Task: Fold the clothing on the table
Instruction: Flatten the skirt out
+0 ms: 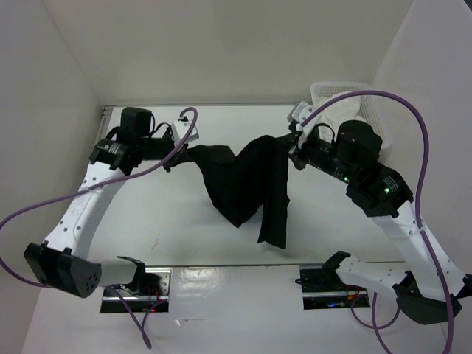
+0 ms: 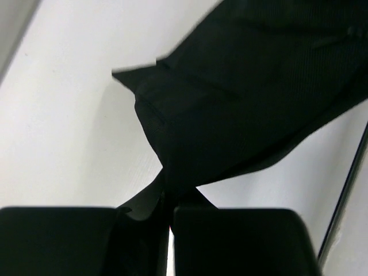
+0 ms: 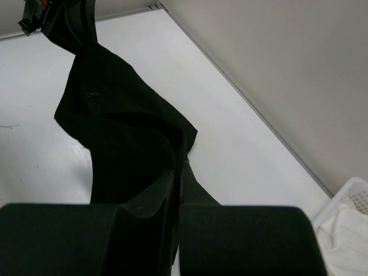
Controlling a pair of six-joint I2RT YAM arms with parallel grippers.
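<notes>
Two closed grippers hold one black garment [image 1: 243, 181] above the middle of the white bench [image 1: 169, 228]. The left gripper [image 1: 184, 153] pinches its left corner; the right gripper [image 1: 290, 144] pinches its right edge. The cloth sags between them. A white basket [image 1: 369, 110] stands at the far right corner.

Top external sits high behind the arm bases, looking down over the whole table [image 1: 147, 221]; each wrist camera rides close behind its own pair, left fingers [image 2: 57, 241] and right fingers [image 3: 241, 238] filling the lower frame, looking along them at the black garment [image 1: 240, 184], shared by all three views.
</notes>
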